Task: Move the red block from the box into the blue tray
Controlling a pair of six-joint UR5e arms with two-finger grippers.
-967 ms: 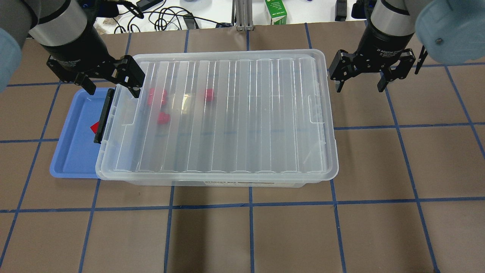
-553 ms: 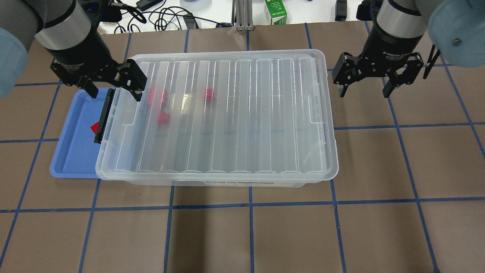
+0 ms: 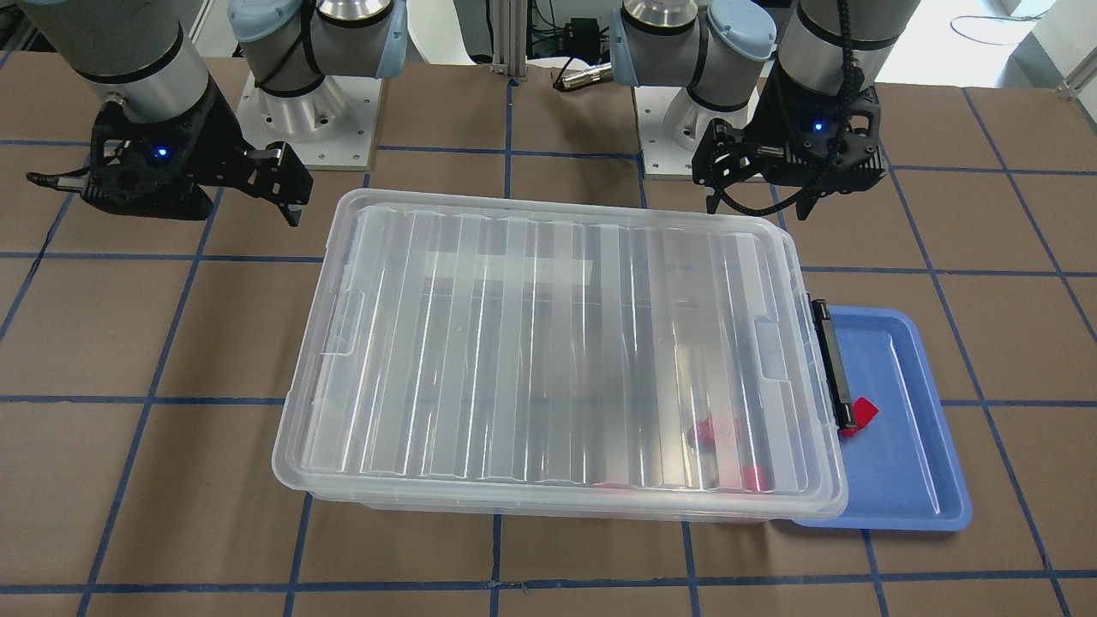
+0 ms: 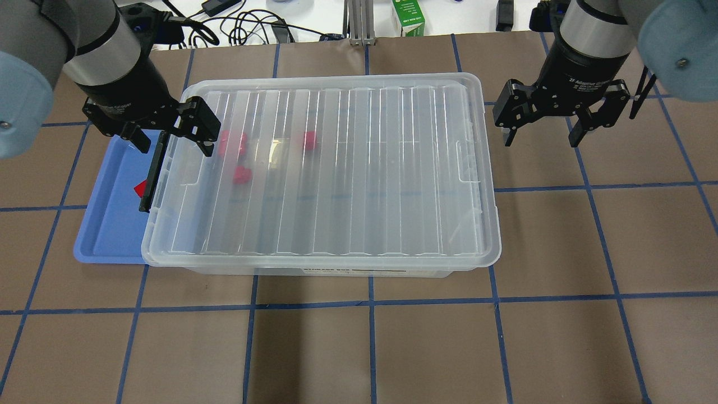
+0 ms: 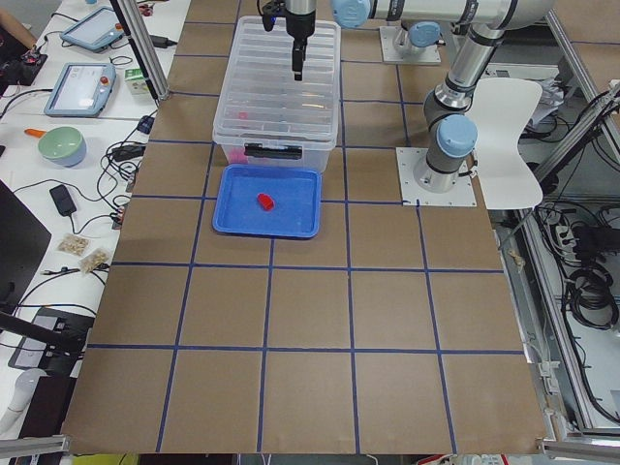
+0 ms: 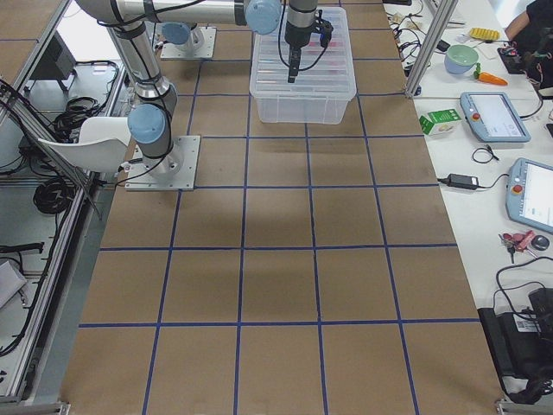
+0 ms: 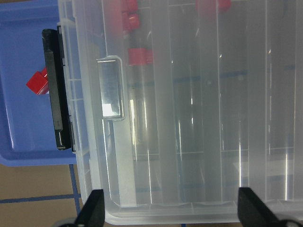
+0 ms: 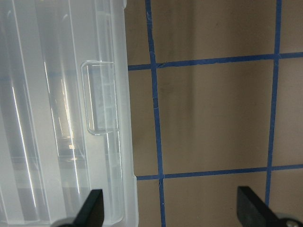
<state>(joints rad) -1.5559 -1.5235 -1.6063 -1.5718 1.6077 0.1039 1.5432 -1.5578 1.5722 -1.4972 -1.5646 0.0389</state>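
Observation:
The clear box (image 4: 336, 185) lies in the middle of the table with its ribbed lid (image 7: 199, 118) on. Three red blocks (image 4: 233, 143) show through the lid near its left end. The blue tray (image 4: 109, 224) lies partly under that end, beside the black clip handle (image 4: 154, 171). One red block (image 4: 139, 188) lies in the tray and also shows in the left wrist view (image 7: 37, 82). My left gripper (image 4: 174, 143) is open and empty above the box's far left corner. My right gripper (image 4: 543, 134) is open and empty above the table, right of the box.
A green carton (image 4: 408, 17) and cables (image 4: 241, 25) lie beyond the table's far edge. Brown table (image 4: 589, 252) with blue tape lines stretches to the right of and in front of the box. The arm bases (image 3: 308, 111) stand behind the box.
The left gripper has lowered a little, over the box's left end. The right gripper has shifted slightly right. Both stay open.

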